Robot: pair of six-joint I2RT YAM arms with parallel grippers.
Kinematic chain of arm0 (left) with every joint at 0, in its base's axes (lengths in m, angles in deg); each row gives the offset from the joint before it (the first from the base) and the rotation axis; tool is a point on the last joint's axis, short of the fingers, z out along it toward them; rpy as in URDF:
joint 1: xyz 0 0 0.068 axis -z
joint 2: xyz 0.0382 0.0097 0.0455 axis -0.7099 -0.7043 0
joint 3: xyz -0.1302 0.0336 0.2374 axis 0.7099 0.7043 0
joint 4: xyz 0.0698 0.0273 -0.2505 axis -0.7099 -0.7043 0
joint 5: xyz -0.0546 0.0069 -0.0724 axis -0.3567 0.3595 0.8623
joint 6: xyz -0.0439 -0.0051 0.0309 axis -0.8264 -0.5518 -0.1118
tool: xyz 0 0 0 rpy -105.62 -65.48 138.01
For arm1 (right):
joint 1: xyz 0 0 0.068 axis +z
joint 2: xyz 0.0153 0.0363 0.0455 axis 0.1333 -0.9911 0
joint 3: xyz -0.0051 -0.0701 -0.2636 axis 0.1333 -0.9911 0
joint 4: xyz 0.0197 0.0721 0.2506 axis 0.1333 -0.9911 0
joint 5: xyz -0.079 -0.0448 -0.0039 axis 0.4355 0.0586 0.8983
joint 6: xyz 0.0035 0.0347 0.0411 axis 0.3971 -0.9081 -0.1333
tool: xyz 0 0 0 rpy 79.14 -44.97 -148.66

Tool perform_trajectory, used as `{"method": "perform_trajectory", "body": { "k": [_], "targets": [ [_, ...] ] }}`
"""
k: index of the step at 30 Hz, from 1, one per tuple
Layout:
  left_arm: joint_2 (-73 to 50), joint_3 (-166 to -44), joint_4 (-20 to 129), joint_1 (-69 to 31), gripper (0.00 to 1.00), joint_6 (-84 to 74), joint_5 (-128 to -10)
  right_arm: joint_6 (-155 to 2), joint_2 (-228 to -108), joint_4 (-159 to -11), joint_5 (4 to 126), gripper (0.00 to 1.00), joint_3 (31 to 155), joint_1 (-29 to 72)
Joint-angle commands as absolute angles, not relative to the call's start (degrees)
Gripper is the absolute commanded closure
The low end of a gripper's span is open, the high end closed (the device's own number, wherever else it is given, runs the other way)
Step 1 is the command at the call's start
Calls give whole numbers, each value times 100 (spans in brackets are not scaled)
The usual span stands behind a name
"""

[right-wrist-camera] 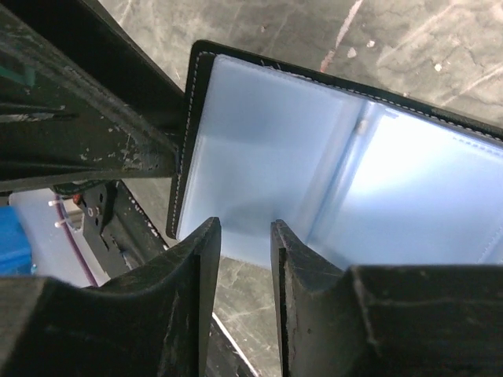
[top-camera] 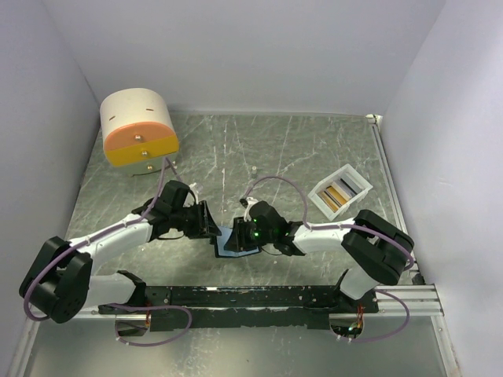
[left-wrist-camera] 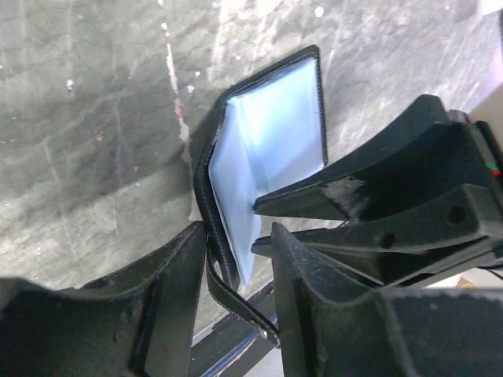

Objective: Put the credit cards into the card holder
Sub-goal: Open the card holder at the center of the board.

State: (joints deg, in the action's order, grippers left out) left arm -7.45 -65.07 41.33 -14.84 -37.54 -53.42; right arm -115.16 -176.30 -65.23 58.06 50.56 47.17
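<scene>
The card holder (top-camera: 233, 242) stands open between my two grippers, black outside with bluish-grey pockets (right-wrist-camera: 330, 173) inside. In the left wrist view the card holder (left-wrist-camera: 267, 141) is up on its edge, its snap strap (left-wrist-camera: 236, 302) hanging down. My left gripper (left-wrist-camera: 238, 232) is open, its fingers on either side of the holder's lower edge and strap. My right gripper (right-wrist-camera: 244, 224) is mostly shut, the holder's near edge between its fingertips. The credit cards (top-camera: 336, 196), gold and dark, lie in a white tray to the right.
The white tray (top-camera: 351, 174) sits at the right of the table. A round cream-and-orange drawer box (top-camera: 137, 128) stands at the back left. A black rail (top-camera: 251, 297) runs along the near edge by the arm bases. White walls close in on three sides.
</scene>
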Motion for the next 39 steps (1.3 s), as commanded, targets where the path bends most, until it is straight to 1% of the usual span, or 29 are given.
{"method": "perform_trajectory", "body": {
  "k": [1, 7, 12, 16, 18, 21, 24, 27, 32, 39],
  "targets": [
    [-464, -6504, 4387, -1518, 49, -3810, -5077, -11547, -17580, -6173, 5731, 68, 5014, 4711],
    [-671, -6580, 4269, -1517, 47, -3621, -5355, -11476, -17634, -6303, 5771, 68, 5134, 4710],
    [-849, -6491, 4510, -1518, 51, -3647, -5291, -11413, -17657, -6418, 5781, 68, 5213, 4714],
    [-892, -6441, 4580, -1521, 55, -3670, -5390, -11320, -17627, -6615, 5872, 68, 5272, 4715],
    [-1007, -6500, 4550, -1519, 59, -3635, -5393, -11306, -17582, -6622, 5917, 68, 5236, 4715],
    [-1148, -6561, 4605, -1517, 68, -3610, -5330, -11241, -17523, -6748, 5992, 68, 5225, 4711],
    [-1167, -6579, 4578, -1519, 80, -3618, -5375, -11177, -17458, -6960, 6088, 68, 5256, 4710],
    [-1136, -6584, 4527, -1524, 86, -3574, -5372, -11170, -17324, -7258, 6279, 68, 5308, 4714],
    [-1071, -6589, 4325, -1518, 93, -3496, -5470, -11084, -17137, -7710, 6632, 68, 5477, 4711],
    [-863, -6522, 4284, -1518, 93, -3480, -5448, -10881, -17383, -8139, 6941, 68, 5705, 4701]
  ]
}}
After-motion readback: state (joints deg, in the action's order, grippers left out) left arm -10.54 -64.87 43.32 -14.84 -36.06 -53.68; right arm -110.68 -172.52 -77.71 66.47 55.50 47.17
